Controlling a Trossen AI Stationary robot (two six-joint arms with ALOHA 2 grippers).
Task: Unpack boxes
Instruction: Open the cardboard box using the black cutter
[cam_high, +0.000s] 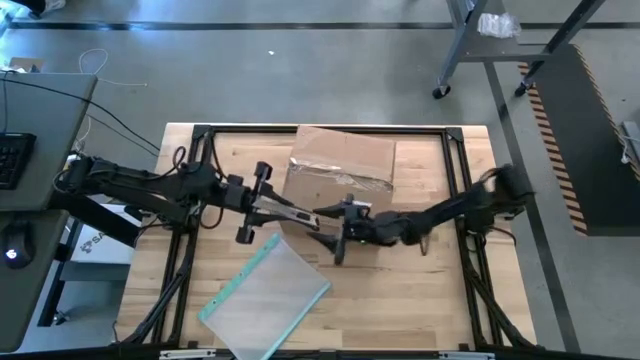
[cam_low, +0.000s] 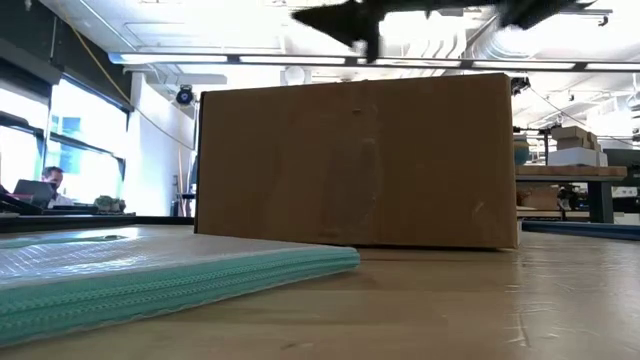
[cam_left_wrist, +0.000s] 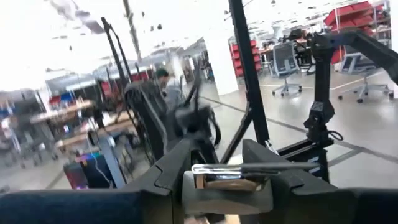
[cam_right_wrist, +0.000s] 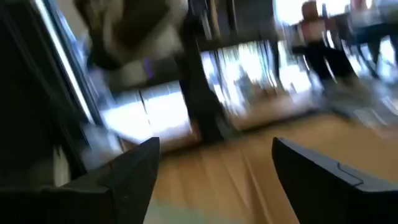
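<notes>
Cardboard: the box (cam_high: 342, 165) sits at the far middle of the table (cam_high: 420, 300), its long axis running left to right across the table, slightly skewed. Its top is closed, with shiny clear tape (cam_high: 340, 177) along the seam that follows the same long axis. From table height its broad brown side (cam_low: 360, 160) faces the near edge and stands upright and flat on the wood.

Just in front of the box, above its near edge, the two arms meet. The left gripper (cam_high: 281, 209) reaches in from the left and grasps a thin silvery tool (cam_left_wrist: 249, 168) crosswise between its fingers (cam_left_wrist: 273, 177); what the tool is I cannot tell. The right gripper (cam_high: 345, 235) comes in from the right, close beside it, with its fingers (cam_right_wrist: 134, 171) spread apart and nothing between them.

Nearer the front left of the table lies a flat clear pouch (cam_high: 268, 295) with a teal edge, tilted diagonally and apart from the box. In the room beyond, a person (cam_low: 50, 182) sits at a desk.
</notes>
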